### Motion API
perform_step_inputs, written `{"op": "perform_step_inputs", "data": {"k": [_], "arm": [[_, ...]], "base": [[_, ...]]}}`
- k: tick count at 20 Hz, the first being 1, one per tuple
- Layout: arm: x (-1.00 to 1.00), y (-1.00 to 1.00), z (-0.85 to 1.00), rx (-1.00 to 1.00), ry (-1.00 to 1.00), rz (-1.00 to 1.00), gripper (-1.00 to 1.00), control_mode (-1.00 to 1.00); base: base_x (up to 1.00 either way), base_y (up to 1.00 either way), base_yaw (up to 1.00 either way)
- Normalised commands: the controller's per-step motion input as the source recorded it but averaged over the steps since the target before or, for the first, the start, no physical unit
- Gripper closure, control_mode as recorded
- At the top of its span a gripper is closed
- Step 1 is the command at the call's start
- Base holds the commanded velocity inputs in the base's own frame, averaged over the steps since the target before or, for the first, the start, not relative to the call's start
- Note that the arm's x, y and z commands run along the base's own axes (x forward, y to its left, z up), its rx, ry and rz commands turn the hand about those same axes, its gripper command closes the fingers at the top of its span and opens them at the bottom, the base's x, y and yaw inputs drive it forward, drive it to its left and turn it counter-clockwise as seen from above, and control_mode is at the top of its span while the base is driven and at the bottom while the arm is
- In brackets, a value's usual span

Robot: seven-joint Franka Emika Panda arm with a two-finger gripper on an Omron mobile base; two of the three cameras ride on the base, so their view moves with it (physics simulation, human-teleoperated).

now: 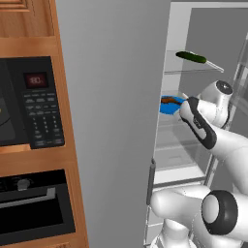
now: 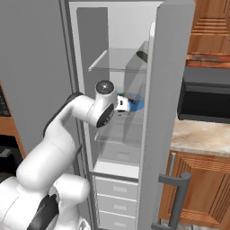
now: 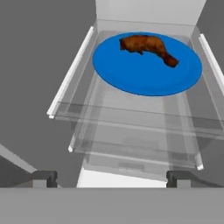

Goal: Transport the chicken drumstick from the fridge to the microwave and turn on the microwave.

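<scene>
The chicken drumstick point(image 3: 146, 47), brown-orange and lumpy, lies on the far half of a flat blue plate point(image 3: 148, 74) on a glass shelf inside the open fridge point(image 1: 116, 97). My gripper point(image 3: 113, 177) is open, its two dark fingertips point(image 3: 43, 177) wide apart with nothing between them. It hangs in front of the shelf, short of the plate and apart from the meat. From the left base view the plate point(image 1: 169, 106) and drumstick point(image 1: 169, 100) show just left of my hand. The black microwave point(image 1: 31, 104), door shut, sits in the wooden cabinet left of the fridge.
A green cucumber point(image 1: 191, 57) lies on the glass shelf above the plate. The fridge door point(image 2: 166, 112) stands open on the right. A black oven point(image 1: 34, 203) sits below the microwave. More glass shelves and drawers lie under the plate's shelf.
</scene>
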Motion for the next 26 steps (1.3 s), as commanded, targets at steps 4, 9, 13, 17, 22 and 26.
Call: {"op": "perform_step_inputs", "data": {"k": [4,9,13,17,22,26], "arm": [[0.53,0.0,0.13,0.0,-0.04,-0.03,-1.0,-1.0],[0.48,-0.13,0.01,0.0,-0.12,0.0,-1.0,-1.0],[0.4,-0.21,0.0,0.0,-0.18,0.0,-1.0,-1.0],[0.39,-0.16,0.0,0.0,-0.08,0.0,-1.0,-1.0],[0.38,-0.18,0.0,0.0,0.0,0.0,-1.0,-1.0],[0.39,-0.19,0.0,0.0,0.01,0.0,-1.0,-1.0]], "base": [[0.0,0.0,0.0],[0.0,0.0,0.0],[0.0,0.0,0.0],[0.0,0.0,0.0],[0.0,0.0,0.0],[0.0,0.0,0.0]]}}
